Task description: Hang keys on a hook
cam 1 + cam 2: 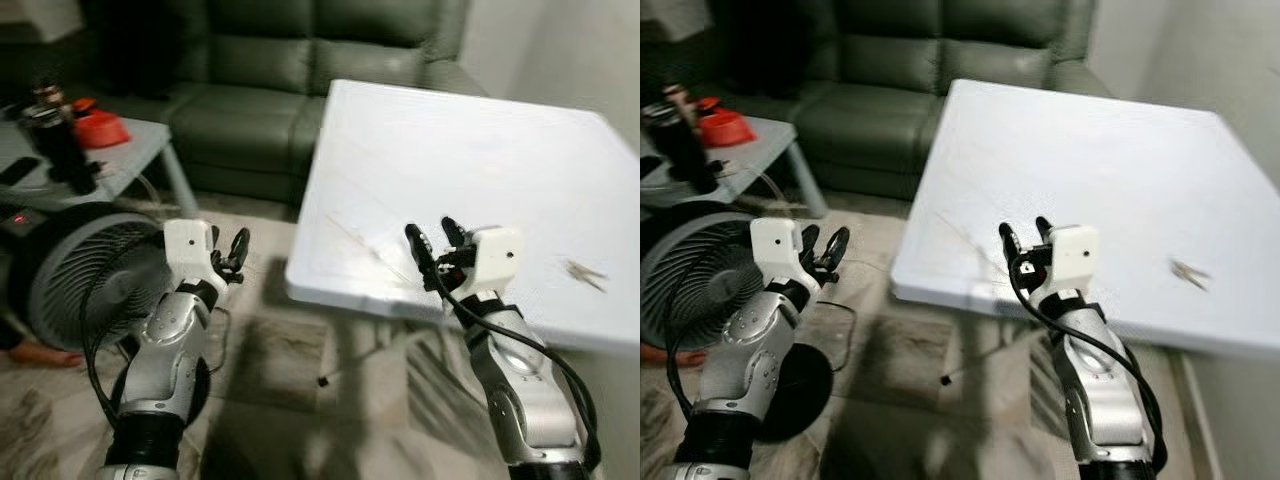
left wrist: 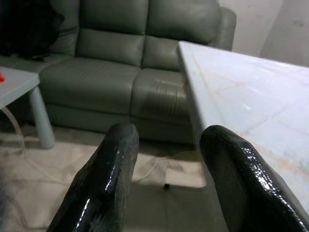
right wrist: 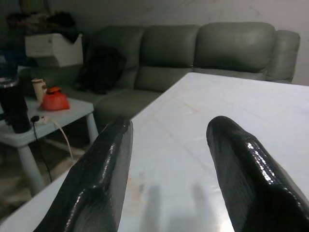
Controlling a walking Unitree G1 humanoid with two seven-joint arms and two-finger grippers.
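Head view: one keys (image 1: 585, 273) bunch on table (image 1: 480, 160) (two tools parted).

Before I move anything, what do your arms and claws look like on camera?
Both arms are silver metal segments with black joints. Each wrist carries a white boxy housing, and a black cable loops along each forearm. The left claw and right claw each have two long, glossy black fingers with rounded tips.

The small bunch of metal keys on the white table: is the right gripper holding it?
No. The small bunch of metal keys lies on the white table, apart from the open right gripper.
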